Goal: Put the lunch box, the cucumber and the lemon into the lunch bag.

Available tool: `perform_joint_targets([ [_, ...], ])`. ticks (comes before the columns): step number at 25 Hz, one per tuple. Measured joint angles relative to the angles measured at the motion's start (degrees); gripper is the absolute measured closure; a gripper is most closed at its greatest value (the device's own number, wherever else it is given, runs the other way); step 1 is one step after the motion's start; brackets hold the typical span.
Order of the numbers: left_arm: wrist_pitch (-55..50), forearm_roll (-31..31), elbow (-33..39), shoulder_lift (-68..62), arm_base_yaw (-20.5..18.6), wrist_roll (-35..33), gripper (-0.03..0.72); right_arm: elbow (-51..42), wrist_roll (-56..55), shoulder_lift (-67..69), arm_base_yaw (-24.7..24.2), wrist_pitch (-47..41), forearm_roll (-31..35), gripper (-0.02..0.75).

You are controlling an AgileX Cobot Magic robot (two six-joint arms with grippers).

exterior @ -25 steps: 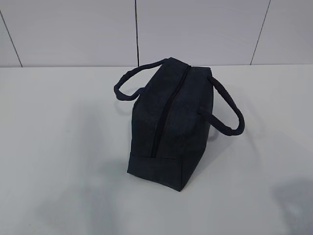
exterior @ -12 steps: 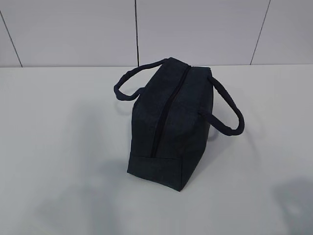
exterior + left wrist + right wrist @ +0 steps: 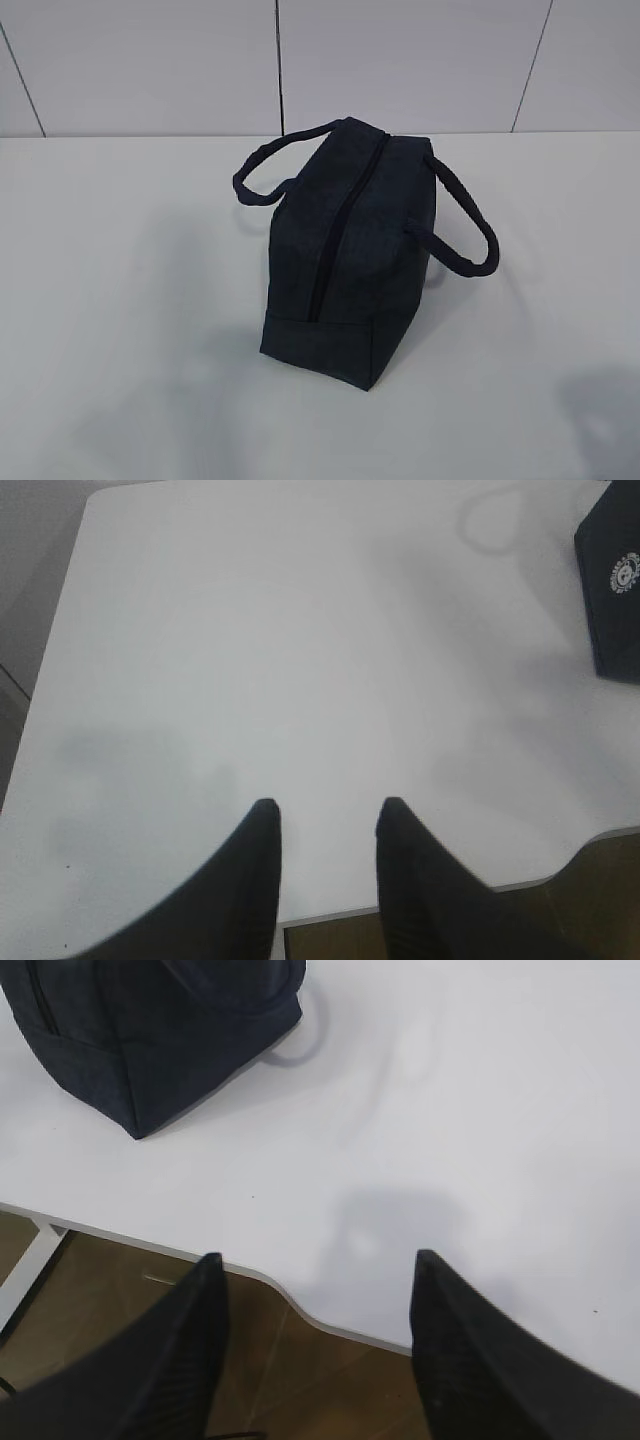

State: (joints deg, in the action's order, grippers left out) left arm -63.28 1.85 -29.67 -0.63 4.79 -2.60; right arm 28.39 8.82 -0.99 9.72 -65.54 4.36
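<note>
The dark navy lunch bag [image 3: 345, 250] stands on the white table [image 3: 120, 300] at the middle, zipper shut along its top, a loop handle hanging to each side. It also shows at the right edge of the left wrist view [image 3: 612, 590] and at the top left of the right wrist view [image 3: 150, 1030]. My left gripper [image 3: 325, 805] is open and empty above the table's front edge. My right gripper [image 3: 318, 1257] is open and empty over the front edge, right of the bag. Neither gripper shows in the exterior view. The lunch box, the cucumber and the lemon are out of view.
A pale tiled wall [image 3: 400, 60] rises behind the table. The table's front edge with a curved cutout [image 3: 300, 1310] shows in the right wrist view, brown floor below it. The table's left edge [image 3: 60, 630] shows in the left wrist view.
</note>
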Motion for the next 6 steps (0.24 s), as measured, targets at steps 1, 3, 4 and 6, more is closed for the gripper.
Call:
perform_joint_targets([
  [1, 0.0, 0.0, 0.0, 0.0, 0.0, 0.0, 0.452, 0.0, 0.0, 0.0, 0.0, 0.0, 0.0, 0.297],
  [3, 0.0, 0.0, 0.0, 0.0, 0.0, 0.0, 0.451, 0.0, 0.0, 0.0, 0.0, 0.0, 0.0, 0.297],
  [4, 0.0, 0.0, 0.0, 0.0, 0.0, 0.0, 0.452, 0.0, 0.0, 0.0, 0.0, 0.0, 0.0, 0.297],
  [6, 0.0, 0.0, 0.0, 0.0, 0.0, 0.0, 0.452, 0.0, 0.0, 0.0, 0.0, 0.0, 0.0, 0.297],
])
